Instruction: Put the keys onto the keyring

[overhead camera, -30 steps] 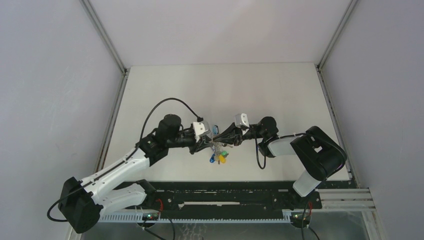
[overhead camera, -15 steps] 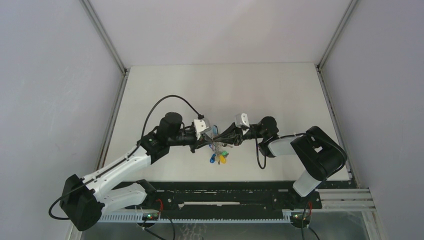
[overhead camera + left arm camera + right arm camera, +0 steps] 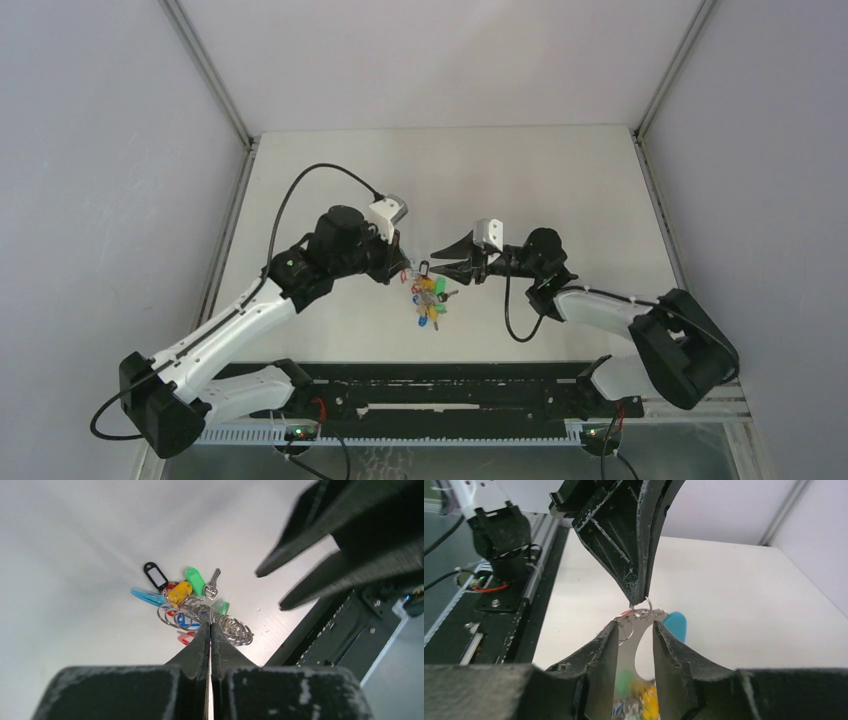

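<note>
Silver and bright-tagged, hangs bunched over the table as the keyring, pinched in the fully closed left gripper, with a red tag high among its rings, just left of the right gripper (fingers parted, empty, pointing at it).

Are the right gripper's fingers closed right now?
No. In the right wrist view the right gripper has its fingers standing apart, with a clear gap between them.

Shiny metal keyring, glossy plastic tags, matt white table
</note>
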